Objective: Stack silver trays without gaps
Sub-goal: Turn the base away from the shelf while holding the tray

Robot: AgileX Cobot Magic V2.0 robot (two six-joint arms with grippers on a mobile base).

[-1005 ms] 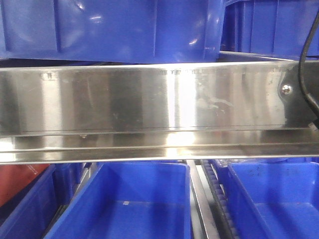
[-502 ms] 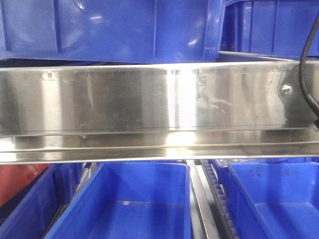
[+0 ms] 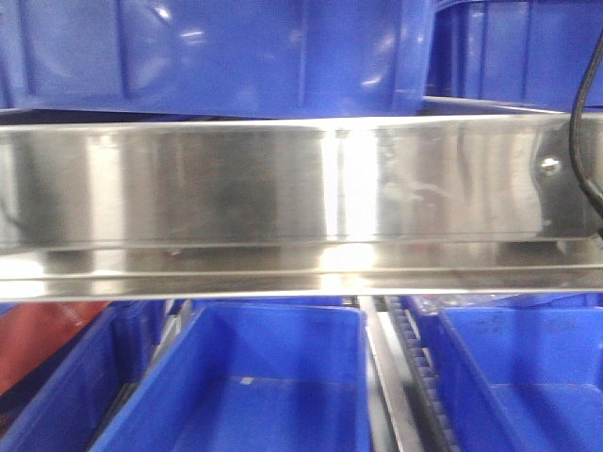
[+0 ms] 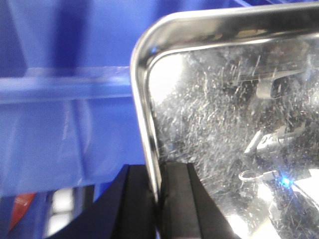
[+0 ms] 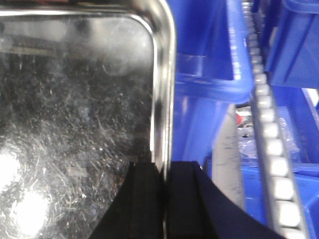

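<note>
Holding the silver tray (image 4: pixel 224 124) level between both arms is, I judge, the step in hand. At the left, the left gripper (image 4: pixel 157 173) is closed tight on the tray's left rim, near the rounded corner, one finger outside and one inside the pan; the wall of a blue bin (image 4: pixel 65 124) is behind it. At the right, the right gripper (image 5: pixel 163 169) is clamped in the same way on the opposite rim, with a roller track (image 5: pixel 269 134) further right. The front view shows only the steel shelf rail (image 3: pixel 283 188) and bins, so I cannot tell where the other trays wait. To do it well, both arms should travel at equal height and speed, bring the corners exactly over the lower tray, and let go only when the rims sit flat all around.
</note>
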